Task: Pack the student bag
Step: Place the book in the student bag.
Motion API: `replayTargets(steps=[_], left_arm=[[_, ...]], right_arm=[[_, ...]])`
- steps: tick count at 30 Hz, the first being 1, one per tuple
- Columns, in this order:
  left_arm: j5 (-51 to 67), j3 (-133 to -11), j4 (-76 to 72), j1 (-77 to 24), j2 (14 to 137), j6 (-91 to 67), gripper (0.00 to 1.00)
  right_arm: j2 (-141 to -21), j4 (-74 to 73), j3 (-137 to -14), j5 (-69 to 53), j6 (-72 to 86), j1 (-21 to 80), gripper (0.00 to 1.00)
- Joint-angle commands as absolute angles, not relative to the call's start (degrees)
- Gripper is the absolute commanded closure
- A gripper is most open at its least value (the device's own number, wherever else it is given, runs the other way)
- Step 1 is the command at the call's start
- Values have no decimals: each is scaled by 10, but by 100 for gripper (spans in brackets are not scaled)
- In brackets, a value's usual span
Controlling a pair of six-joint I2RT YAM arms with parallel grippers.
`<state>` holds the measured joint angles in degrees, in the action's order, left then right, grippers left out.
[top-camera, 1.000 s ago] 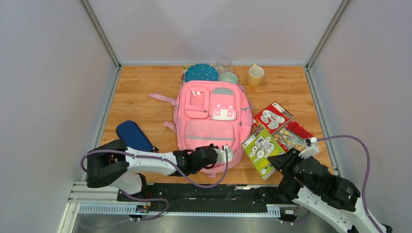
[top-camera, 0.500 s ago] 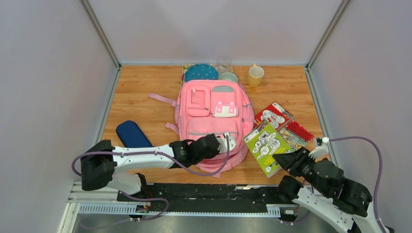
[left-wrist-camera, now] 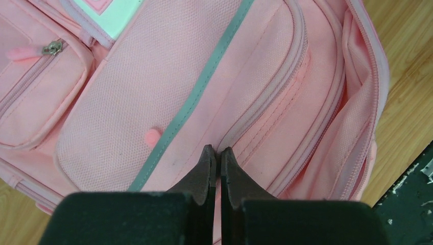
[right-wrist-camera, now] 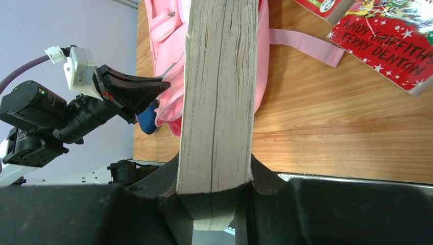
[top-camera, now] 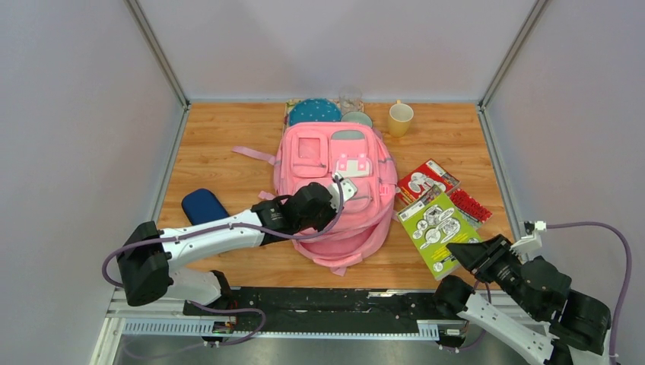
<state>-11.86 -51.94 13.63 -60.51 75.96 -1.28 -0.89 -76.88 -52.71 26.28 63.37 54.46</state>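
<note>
Far left: navy pouch [top-camera: 202,205] lies on the table [top-camera: 220,148], apart from the bag, not engaged. Left gripper [left-wrist-camera: 213,157] is on the near end of the student bag [top-camera: 319,156]. Its jaws are all but closed, tips pinched on the seam next to the main zip. Looks like a fold of fabric between them, but the fingers hide the fold itself. Bag lies mid-table, front pockets up, near end bunched under the left arm. The mouth [left-wrist-camera: 355,117] beside the pinch looks partly open, lining showing. Behind the bag at the far edge: dotted plate [top-camera: 314,112], small bowl [top-camera: 356,119], glass [top-camera: 350,97], yellow mug [top-camera: 400,119]. Right of the bag: a red-and-white book [top-camera: 423,179] and a red book [top-camera: 470,204] lie on the table. Right gripper [right-wrist-camera: 214,178] is clamped on the green book [top-camera: 440,228], thick page block between the fingers. Book sits right of the bag, near the table's front edge. My read of the step: left holds the mouth, right brings the first book. Next move needs left to lift the flap until the gap takes the book's thickness, then right turns the book edge-on to the mouth and slides it in. Risks: a corner snags the zip edge, or the pinch slips.
</note>
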Motion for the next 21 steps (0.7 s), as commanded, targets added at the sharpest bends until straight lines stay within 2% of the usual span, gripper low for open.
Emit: replayTargets(steps=[1, 5, 9, 21], left_arm=[[-138, -562, 100, -576, 725, -80, 100], [-130, -575, 94, -573, 728, -102, 100], [-121, -579, 87, -573, 727, -119, 100], [-117, -564, 65, -573, 708, -163, 100]], right_arm=[[36, -764, -564, 287, 669, 545, 100], [34, -755, -532, 230, 708, 545, 100], [35, -676, -458, 153, 729, 545, 100], [37, -427, -312, 121, 808, 545, 100]])
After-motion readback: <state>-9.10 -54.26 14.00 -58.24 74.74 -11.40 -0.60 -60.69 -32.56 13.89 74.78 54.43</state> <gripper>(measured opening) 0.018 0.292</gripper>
